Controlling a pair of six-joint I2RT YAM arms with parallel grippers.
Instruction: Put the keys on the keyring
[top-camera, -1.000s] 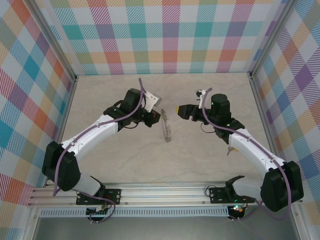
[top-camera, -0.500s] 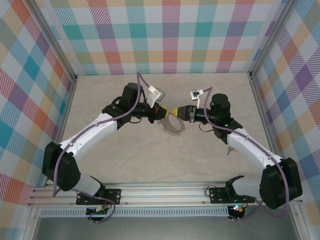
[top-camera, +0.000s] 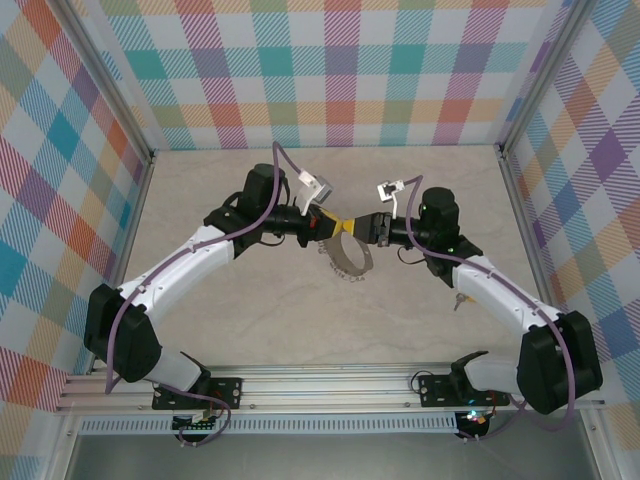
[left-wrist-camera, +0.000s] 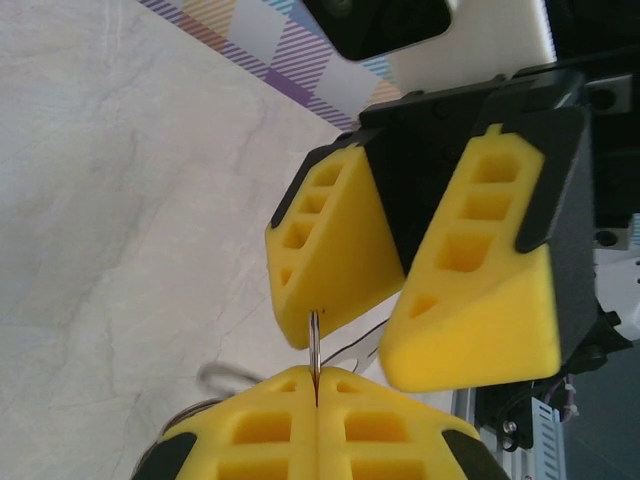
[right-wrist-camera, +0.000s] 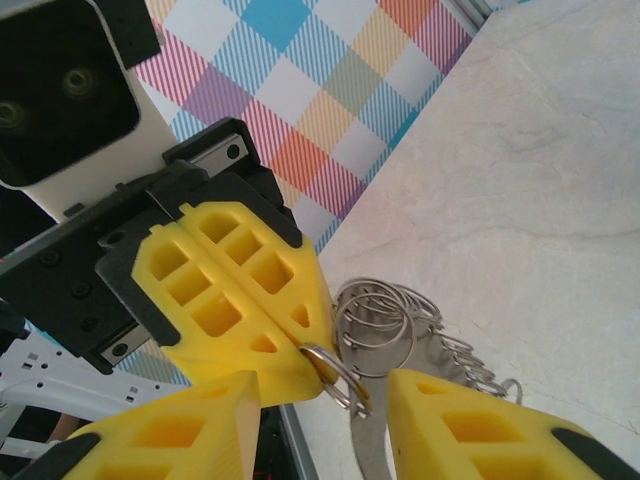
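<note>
From above, my left end effector and my right end effector meet tip to tip over the middle of the worktop, and the keyring hangs just beneath them, lifted off the surface. At my left wrist, my two pads press flat together with a thin metal edge of the keyring clamped in the seam. The right's pads face them with a gap between. At my right wrist, my jaws stand partway apart, straddling the loop that the left pinches. The other small rings bunch just beside it.
</note>
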